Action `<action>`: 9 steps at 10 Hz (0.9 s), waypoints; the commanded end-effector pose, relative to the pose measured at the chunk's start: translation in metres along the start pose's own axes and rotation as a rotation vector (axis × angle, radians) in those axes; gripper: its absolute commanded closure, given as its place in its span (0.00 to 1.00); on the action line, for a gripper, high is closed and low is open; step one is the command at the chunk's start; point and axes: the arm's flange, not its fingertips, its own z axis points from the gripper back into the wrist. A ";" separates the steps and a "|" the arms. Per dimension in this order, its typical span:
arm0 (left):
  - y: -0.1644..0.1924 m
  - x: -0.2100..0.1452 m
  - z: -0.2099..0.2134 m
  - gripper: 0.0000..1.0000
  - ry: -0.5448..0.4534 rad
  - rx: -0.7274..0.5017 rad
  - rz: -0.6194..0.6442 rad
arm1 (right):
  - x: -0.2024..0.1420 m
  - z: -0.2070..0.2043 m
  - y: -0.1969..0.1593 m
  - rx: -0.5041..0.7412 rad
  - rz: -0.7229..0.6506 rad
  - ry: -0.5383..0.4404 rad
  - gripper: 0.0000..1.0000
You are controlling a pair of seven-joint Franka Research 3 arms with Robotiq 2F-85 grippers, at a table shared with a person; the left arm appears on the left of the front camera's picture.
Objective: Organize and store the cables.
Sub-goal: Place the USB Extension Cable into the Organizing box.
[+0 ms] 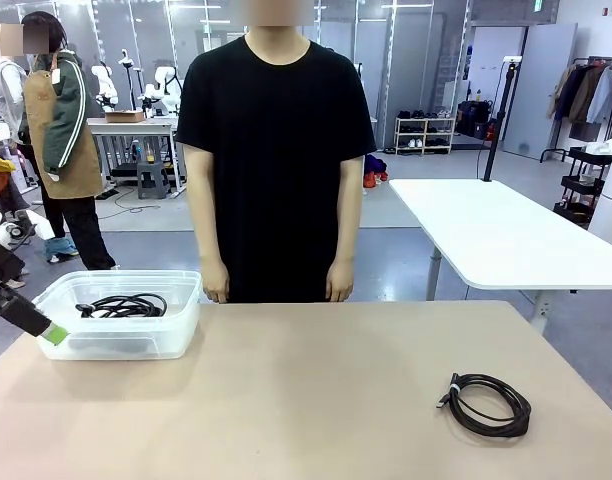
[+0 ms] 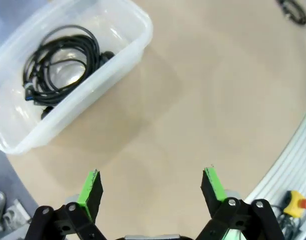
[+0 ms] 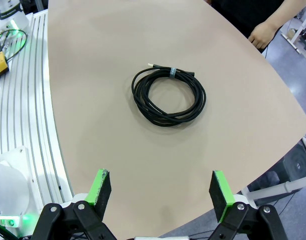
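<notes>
Your left pincer (image 2: 152, 185) stands with its green pads wide apart and nothing between them, hanging over bare worktop (image 2: 203, 100). In the front view its green fingertip (image 1: 54, 334) sits at the near left corner of the clear plastic bin (image 1: 126, 312), just beside the wall. Ahead of that pincer and off to its left lies the bin (image 2: 135, 47), and inside it you see a loose bundle of black cables (image 2: 60, 60), the loops overlapping untidily with a plug end against the bin floor.

Your right pincer (image 3: 163, 192) is likewise spread open and empty, poised above the worktop and looking down at it. Straight ahead of its fingers, well apart from them, lies a coiled black cable (image 3: 168, 95): a neat round coil lying flat, bound by a small strap at its far side, with a connector end poking out beside the strap. Beyond it a person's hand (image 3: 263, 32) hangs at the worktop's far edge.
</notes>
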 end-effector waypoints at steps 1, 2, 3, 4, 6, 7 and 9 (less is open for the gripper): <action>0.000 -0.012 -0.009 0.00 -0.016 -0.011 -0.061 | 0.000 0.000 -0.001 -0.009 -0.010 -0.014 0.00; -0.003 -0.009 -0.005 0.00 -0.018 -0.056 -0.081 | 0.000 0.000 -0.001 -0.009 -0.010 -0.014 0.00; -0.006 -0.012 0.005 0.00 -0.005 -0.070 -0.177 | 0.000 0.000 -0.001 -0.009 -0.010 -0.014 0.00; 0.002 -0.001 -0.002 0.00 -0.005 -0.021 -0.047 | 0.000 0.000 -0.001 -0.009 -0.010 -0.014 0.00; 0.002 -0.001 -0.002 0.00 -0.005 -0.021 -0.047 | 0.000 0.000 0.000 0.000 0.000 0.000 0.00; 0.002 -0.001 -0.002 0.00 -0.005 -0.021 -0.047 | 0.044 -0.008 0.016 -0.022 0.017 0.127 0.00; 0.002 -0.001 -0.002 0.00 -0.005 -0.021 -0.047 | 0.117 -0.064 0.022 -0.043 -0.006 0.247 0.00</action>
